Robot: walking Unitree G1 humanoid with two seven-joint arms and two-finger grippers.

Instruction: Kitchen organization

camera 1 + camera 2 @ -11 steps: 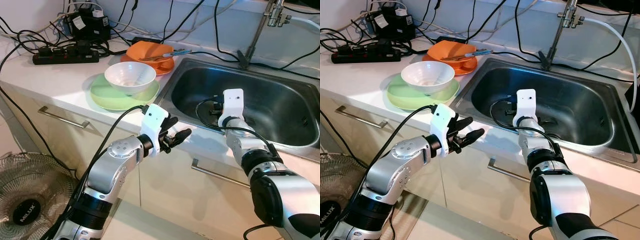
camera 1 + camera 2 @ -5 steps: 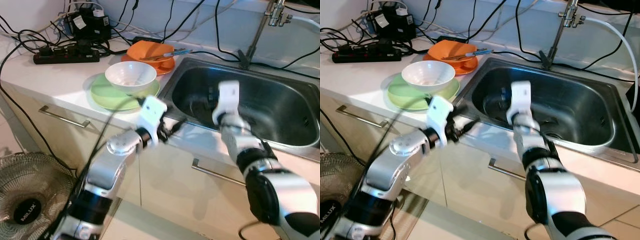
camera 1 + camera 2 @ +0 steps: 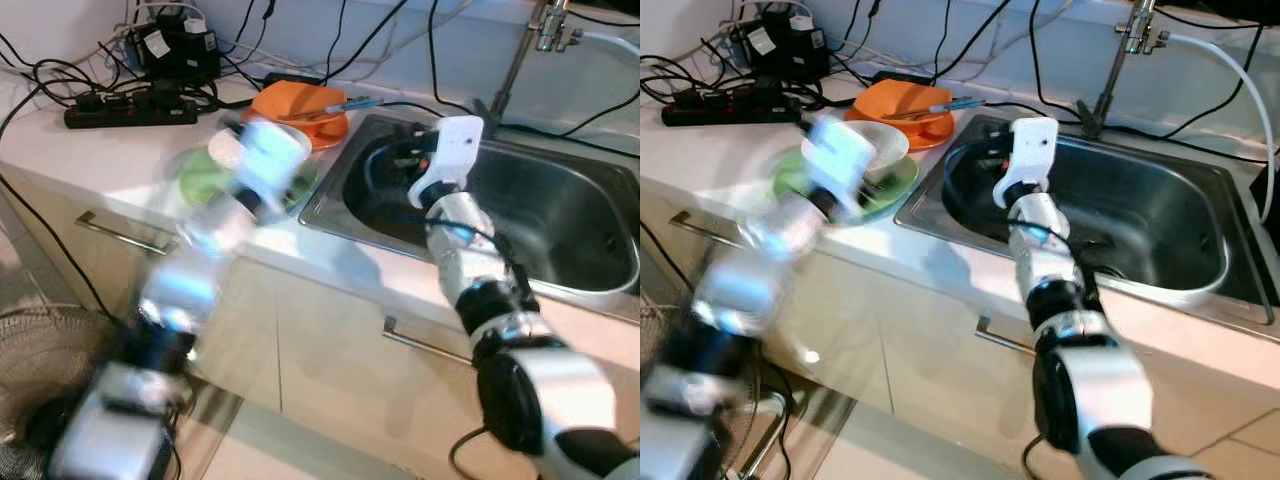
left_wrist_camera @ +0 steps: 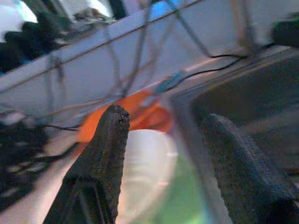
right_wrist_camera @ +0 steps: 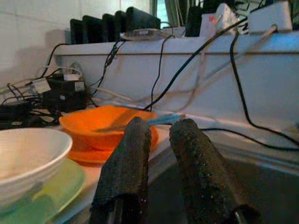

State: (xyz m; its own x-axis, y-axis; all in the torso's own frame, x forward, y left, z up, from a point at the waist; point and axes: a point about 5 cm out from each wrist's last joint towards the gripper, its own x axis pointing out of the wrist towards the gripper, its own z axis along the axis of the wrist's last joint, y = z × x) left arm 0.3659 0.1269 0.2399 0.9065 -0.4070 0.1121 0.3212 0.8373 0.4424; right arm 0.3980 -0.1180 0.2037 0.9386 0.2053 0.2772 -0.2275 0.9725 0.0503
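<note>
No writing can be read anywhere in these frames except "MILUX" on the fan in the earlier ones (the labels on the plugs are too small). A round white bowl (image 5: pixel 25 156) with a smooth, glossy wall sits upright on a flat pale green plate (image 5: pixel 51 191) on the white counter (image 3: pixel 90 160), just left of the stainless steel sink (image 3: pixel 1140 215). Behind it an orange bowl (image 5: pixel 105 126) rests on an orange plate (image 3: pixel 940 135), and blue-tipped utensils (image 3: pixel 945 106) lie across that bowl with their long axis pointing toward the sink.

The left gripper (image 4: pixel 163 163) hangs just before the white bowl, its textured black fingers (image 4: pixel 105 158) spread wide; the arm is smeared, so its exact position is hard to fix. The right gripper (image 5: pixel 159 158) is at the sink's left part, facing the orange bowl, fingers nearly together around nothing. A black power strip (image 3: pixel 130 112) and tangled cables (image 3: pixel 60 75) crowd the counter's back.
</note>
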